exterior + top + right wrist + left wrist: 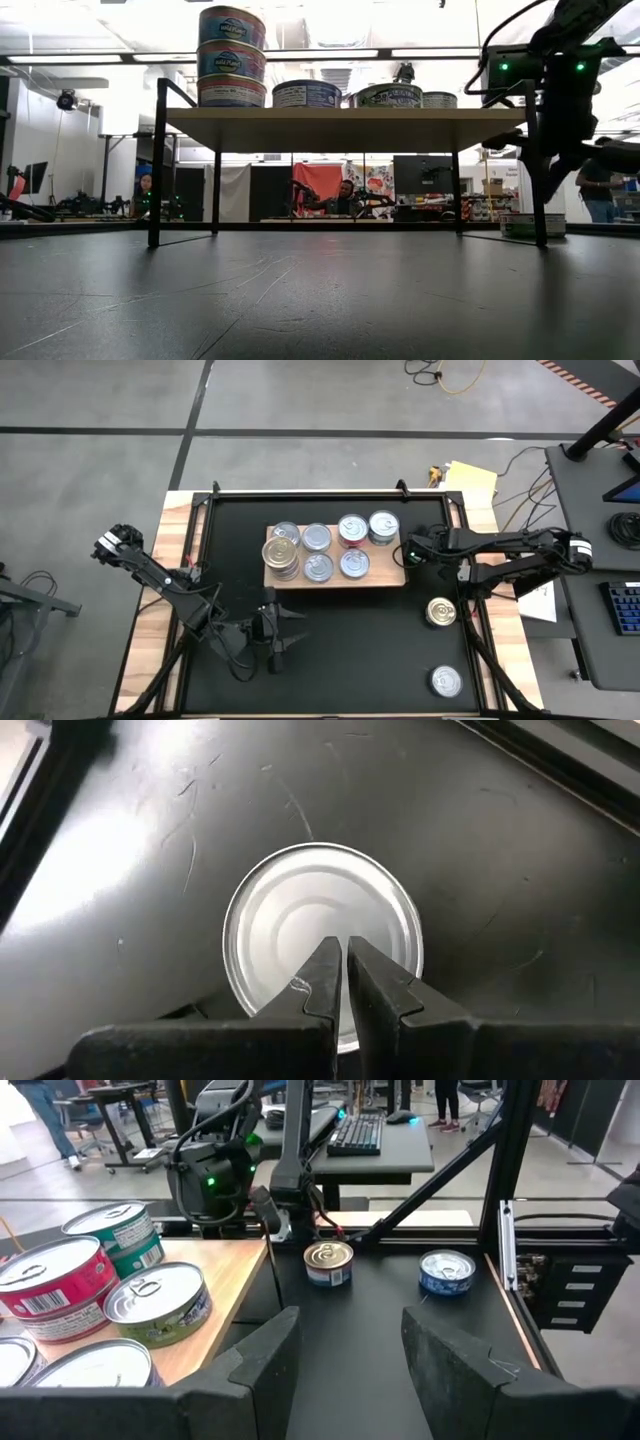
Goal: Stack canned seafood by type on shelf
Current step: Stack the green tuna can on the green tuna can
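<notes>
The light-wood shelf (385,576) stands on black legs (340,128) in the middle of the table. Several cans of seafood sit on it, among them a stack of three (231,55) at its left end (282,553). Two more cans rest on the black mat to the right: a gold-lidded one (441,611) and a silver-lidded one (446,681). My right gripper (345,975) is shut and hangs above a can's lid (300,910), pointing steeply down; no touch shows. My left gripper (298,630) is open and holds nothing, near the shelf's near left corner.
Black frame rails run along the mat's edges (466,630). Between the shelf and the near edge lies bare mat (370,650). In the left wrist view a red-labelled can (55,1285) and a green-labelled can (160,1305) stand on the shelf's near part. People and desks show beyond the table.
</notes>
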Robot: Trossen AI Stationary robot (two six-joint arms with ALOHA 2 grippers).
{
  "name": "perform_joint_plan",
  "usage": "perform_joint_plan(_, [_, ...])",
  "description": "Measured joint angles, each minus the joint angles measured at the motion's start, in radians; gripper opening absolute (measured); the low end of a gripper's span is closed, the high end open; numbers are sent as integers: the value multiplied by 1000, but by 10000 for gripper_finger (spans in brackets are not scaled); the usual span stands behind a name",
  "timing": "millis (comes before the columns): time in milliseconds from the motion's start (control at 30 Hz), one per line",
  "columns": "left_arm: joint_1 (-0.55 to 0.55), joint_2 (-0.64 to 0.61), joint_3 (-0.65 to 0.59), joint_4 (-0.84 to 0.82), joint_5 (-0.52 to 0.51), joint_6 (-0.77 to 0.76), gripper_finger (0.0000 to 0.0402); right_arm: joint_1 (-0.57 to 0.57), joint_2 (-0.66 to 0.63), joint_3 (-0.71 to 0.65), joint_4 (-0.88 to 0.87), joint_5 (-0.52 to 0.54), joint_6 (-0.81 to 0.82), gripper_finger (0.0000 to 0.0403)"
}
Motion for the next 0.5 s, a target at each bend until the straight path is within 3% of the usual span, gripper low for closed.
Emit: perform_joint_plan(500, [-1, 0, 0, -3, 0, 1, 162, 0, -2, -57, 23, -29, 94, 13])
